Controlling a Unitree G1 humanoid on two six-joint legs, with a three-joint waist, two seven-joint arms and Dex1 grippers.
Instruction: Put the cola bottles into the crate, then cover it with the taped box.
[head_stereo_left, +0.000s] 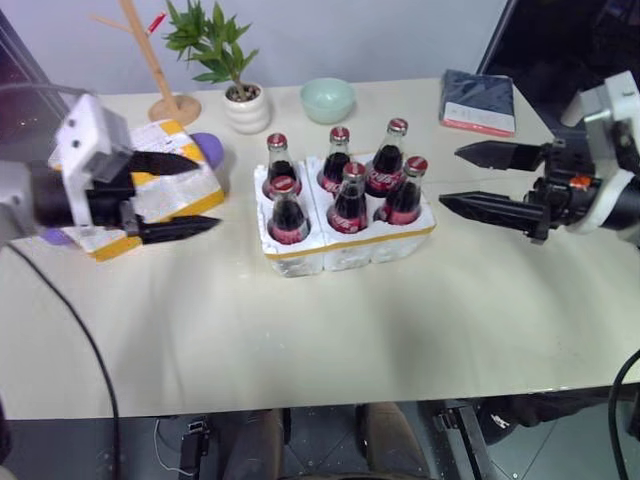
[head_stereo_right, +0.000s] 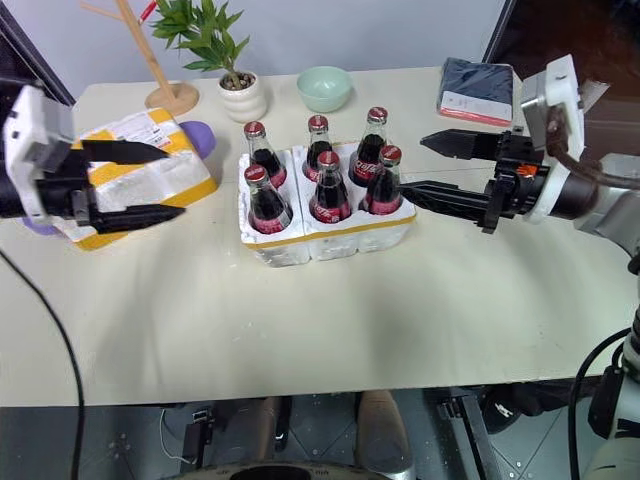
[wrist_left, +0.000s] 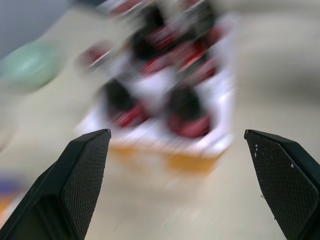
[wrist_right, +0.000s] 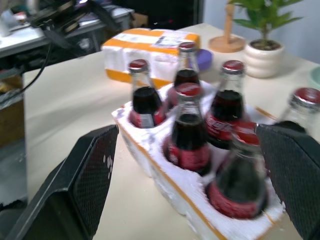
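Where the six cola bottles (head_stereo_left: 347, 183) stand, you see them upright in the wells of the crate (head_stereo_left: 345, 245), two rows of three, red caps up, the crate's yellow tape strip running along its front edge. The crate sits near the middle of the counter (head_stereo_left: 300, 340), resting flat.

To the crate's left, a little apart from it, you find the taped box (head_stereo_right: 140, 175) lying on the counter with its yellow bands and white shipping label facing up. It is not on the crate. A purple object (head_stereo_right: 198, 133) peeks out just behind the box's far corner.

Your left end effector (head_stereo_left: 195, 195) hangs in front of the taped box with its two black fingers spread wide, one above the other, grasping nothing. In the left wrist view, the blurred crate and bottles lie ahead between the parted fingers.

Your right end effector (head_stereo_left: 450, 178) hovers to the right of the crate, fingers wide apart and empty, pointing toward the bottles; its lower finger tip is close beside the crate's right end. The right wrist view looks along it over the bottles to the taped box beyond.

Along the far side of the counter you have a pale green bowl (head_stereo_left: 327, 98), a potted plant (head_stereo_left: 240, 95) in a white ribbed pot, a wooden stand (head_stereo_left: 170, 100) with a round base, and a dark book (head_stereo_left: 478, 102) at the far right.
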